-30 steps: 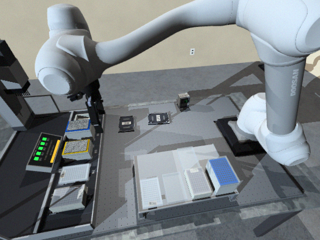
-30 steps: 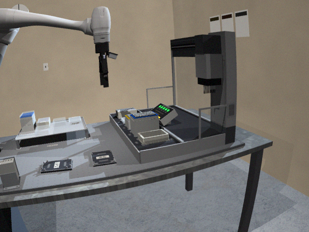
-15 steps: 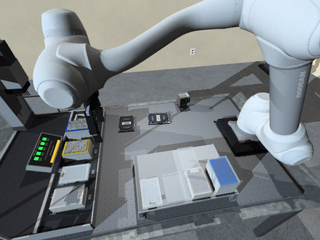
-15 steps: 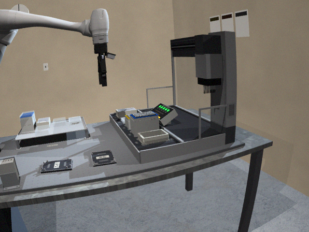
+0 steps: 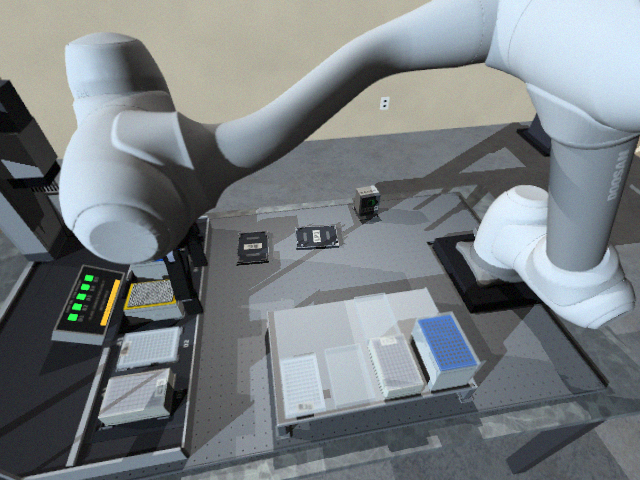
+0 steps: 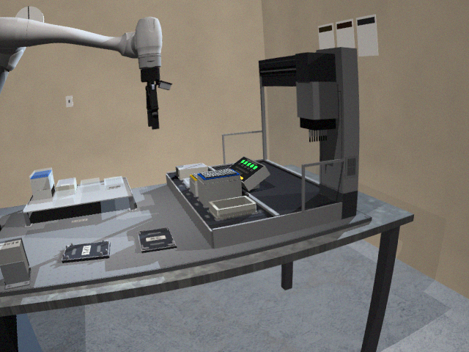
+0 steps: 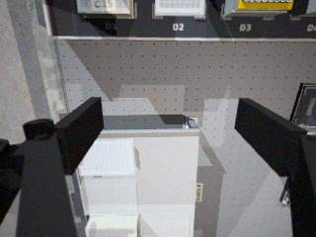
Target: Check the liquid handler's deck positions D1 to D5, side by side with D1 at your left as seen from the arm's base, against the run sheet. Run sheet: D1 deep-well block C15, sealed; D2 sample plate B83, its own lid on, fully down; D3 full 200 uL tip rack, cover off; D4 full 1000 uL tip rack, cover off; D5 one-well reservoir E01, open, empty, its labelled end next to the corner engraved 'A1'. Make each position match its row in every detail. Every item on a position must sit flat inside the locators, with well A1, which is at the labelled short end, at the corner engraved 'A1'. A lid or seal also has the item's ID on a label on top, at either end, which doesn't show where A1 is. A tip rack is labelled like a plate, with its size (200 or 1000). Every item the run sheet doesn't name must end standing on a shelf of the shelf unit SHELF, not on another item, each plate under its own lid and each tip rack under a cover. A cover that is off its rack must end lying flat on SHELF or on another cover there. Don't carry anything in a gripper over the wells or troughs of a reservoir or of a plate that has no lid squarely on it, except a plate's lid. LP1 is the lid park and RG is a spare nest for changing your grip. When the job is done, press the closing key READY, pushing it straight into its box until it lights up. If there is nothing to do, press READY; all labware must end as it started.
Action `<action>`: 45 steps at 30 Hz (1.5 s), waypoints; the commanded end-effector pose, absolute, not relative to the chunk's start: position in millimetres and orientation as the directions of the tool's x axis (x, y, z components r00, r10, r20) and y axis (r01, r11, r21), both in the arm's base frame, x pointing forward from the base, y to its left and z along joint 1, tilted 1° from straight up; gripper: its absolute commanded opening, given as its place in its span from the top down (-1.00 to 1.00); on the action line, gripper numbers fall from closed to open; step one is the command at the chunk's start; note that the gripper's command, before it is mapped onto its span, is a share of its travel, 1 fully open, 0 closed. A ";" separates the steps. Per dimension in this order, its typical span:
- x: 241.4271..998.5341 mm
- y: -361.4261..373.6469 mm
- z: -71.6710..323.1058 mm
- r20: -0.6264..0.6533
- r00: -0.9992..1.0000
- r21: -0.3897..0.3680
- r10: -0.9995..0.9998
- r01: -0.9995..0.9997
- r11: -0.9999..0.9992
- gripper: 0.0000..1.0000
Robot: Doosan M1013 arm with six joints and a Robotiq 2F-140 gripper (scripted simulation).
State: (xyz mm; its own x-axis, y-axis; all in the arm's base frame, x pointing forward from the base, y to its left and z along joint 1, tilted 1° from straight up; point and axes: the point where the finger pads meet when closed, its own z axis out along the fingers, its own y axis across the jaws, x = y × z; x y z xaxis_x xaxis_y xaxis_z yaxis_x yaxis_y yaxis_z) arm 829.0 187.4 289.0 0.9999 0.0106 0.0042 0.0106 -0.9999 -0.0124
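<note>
A: Gripper status?
B: Jaws spread wide, empty, high above the bench, over the shelf unit.
A: Deck?
B: Block C15 at D1.

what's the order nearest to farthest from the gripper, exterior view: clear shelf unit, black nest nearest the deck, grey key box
1. clear shelf unit, below the open gripper
2. black nest, beside the deck
3. grey key box, far left
</note>
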 end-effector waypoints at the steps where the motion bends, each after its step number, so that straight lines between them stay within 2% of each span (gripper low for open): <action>1: 829.1 196.4 290.4 0.006 1.000 -0.013 0.010 0.010 -1.000 -0.59; 27: 826.9 281.8 291.5 0.006 1.000 -0.013 0.007 0.007 -1.000 -0.59; 45: 906.8 283.8 292.0 0.006 1.000 -0.013 0.007 0.007 -1.000 -0.59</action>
